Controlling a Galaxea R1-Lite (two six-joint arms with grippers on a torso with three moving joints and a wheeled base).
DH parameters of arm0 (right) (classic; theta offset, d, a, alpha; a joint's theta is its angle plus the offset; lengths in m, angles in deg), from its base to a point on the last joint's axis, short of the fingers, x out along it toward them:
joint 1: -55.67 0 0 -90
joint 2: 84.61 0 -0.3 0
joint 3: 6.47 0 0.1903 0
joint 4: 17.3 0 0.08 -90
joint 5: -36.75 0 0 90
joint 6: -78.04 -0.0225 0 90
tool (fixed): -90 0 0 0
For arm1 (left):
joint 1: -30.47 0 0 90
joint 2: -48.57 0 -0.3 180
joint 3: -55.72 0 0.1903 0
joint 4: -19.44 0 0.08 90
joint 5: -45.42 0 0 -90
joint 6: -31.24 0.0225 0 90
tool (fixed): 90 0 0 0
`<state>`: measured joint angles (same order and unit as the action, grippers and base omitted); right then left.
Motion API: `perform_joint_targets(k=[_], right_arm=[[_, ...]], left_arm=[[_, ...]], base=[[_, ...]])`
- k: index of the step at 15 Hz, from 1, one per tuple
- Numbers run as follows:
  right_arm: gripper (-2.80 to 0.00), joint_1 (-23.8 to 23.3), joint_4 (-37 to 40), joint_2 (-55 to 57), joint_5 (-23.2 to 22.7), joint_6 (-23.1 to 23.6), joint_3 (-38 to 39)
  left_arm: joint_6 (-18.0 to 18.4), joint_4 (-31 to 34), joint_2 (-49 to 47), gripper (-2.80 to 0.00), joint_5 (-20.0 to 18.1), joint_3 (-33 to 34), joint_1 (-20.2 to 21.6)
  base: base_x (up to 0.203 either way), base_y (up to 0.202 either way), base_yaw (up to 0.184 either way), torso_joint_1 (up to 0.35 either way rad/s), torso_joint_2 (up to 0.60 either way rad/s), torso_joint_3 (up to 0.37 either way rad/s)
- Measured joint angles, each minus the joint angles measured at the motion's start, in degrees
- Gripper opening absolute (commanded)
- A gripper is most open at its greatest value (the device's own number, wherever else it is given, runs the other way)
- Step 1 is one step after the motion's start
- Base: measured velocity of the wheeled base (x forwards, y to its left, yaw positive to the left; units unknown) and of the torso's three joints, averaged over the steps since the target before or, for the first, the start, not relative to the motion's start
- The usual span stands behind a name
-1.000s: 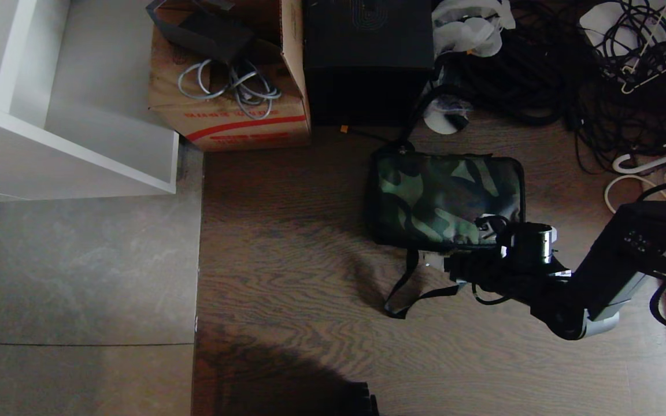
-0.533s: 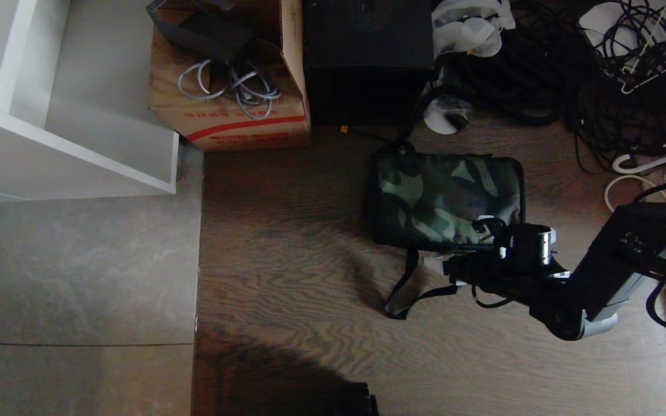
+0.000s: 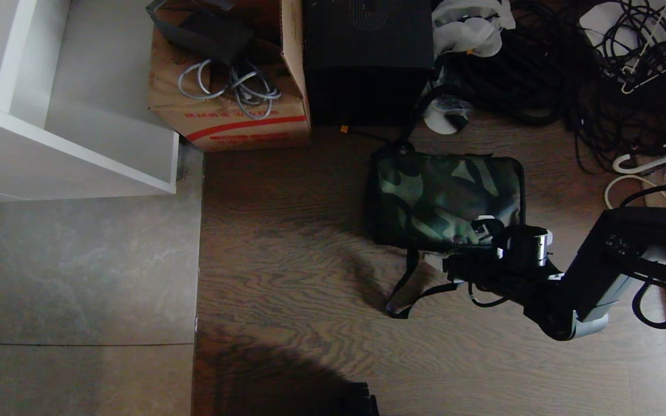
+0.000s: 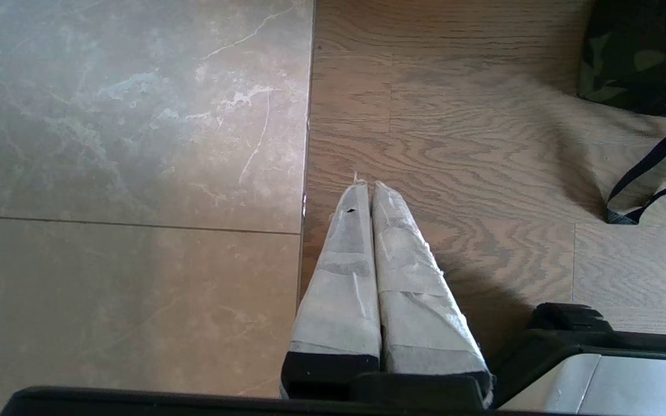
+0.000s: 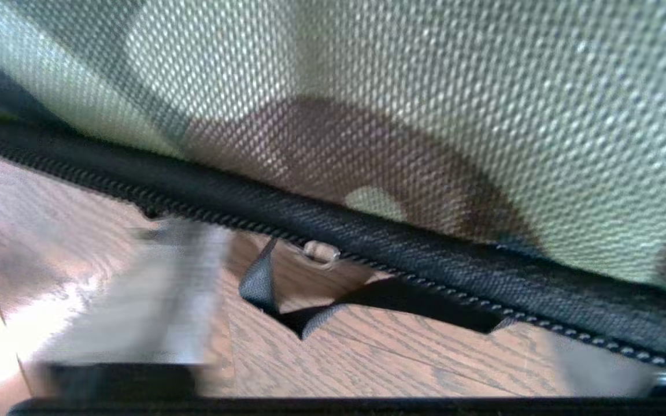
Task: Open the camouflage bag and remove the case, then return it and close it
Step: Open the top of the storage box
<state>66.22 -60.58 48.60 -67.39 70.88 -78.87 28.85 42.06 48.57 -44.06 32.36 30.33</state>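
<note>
Opening step in hand: camouflage bag (image 3: 446,199) lying flat and zipped at centre right of the head view, case not visible. Reaching in from the right edge, right gripper (image 3: 454,263) low at the bag's lower edge, fingers spread and holding nothing. Small zipper pull (image 5: 320,252) showing just beneath the black zipper line. Probably next: closing on that pull and dragging along the edge. Left gripper (image 4: 366,190) parked over bare floor, fingers pressed together.
</note>
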Motion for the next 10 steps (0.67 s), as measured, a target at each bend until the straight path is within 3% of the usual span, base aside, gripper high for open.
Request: perform_joint_targets(k=[10], right_arm=[[-2.80, 0.06, -3.44, 1.51, -0.07, 0.07, -0.68]], left_arm=[[-0.02, -0.02, 0.00, -2.80, 0.00, 0.00, -0.02]], base=[[0.000, 0.000, 0.000, 0.000, 0.00, 0.000]])
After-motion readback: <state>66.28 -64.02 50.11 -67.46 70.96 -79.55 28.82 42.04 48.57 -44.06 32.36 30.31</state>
